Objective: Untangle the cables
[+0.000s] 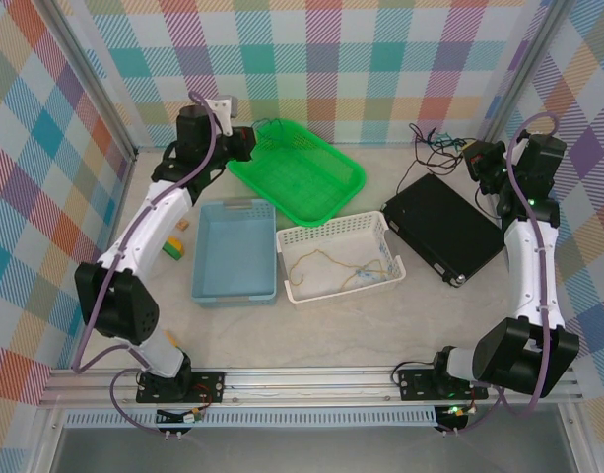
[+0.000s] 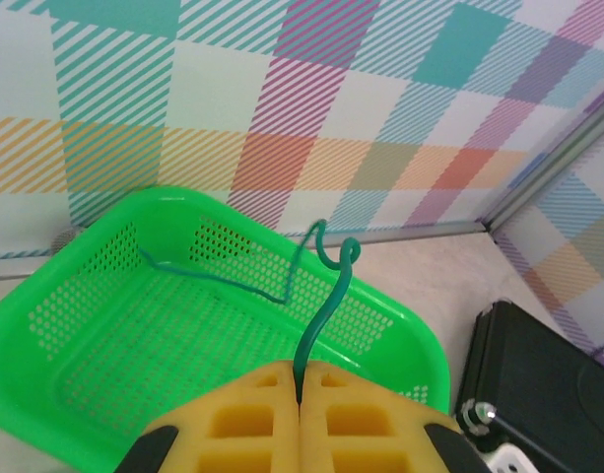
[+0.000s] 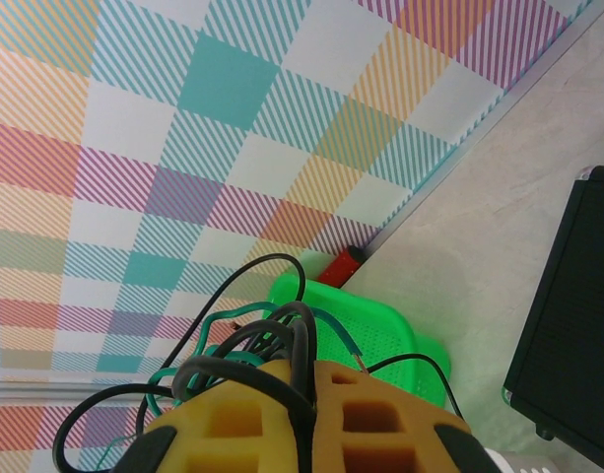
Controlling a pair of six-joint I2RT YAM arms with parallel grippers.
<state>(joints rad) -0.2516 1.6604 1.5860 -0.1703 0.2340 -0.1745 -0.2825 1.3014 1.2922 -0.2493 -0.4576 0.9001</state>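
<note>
My left gripper (image 2: 300, 389) is shut on one dark green cable (image 2: 321, 315). The cable rises from between the yellow pads, curls at its top and trails down into the green basket (image 2: 104, 325). In the top view this gripper (image 1: 244, 141) sits at the basket's far left corner. At the far right, my right gripper (image 3: 311, 394) is shut on a knotted bundle of black and green cables (image 3: 262, 335) whose loops spill over the pads. The bundle (image 1: 435, 143) hangs by the back wall beside that gripper (image 1: 476, 156). A tan-yellow cable (image 1: 331, 266) lies loose in the white basket (image 1: 380, 236).
A green basket (image 1: 302, 168) sits at the back centre, with a blue bin (image 1: 233, 246) and the white basket in front of it. A black box (image 1: 444, 227) lies on the right under my right arm. A small yellow-green block (image 1: 173, 246) sits left of the blue bin.
</note>
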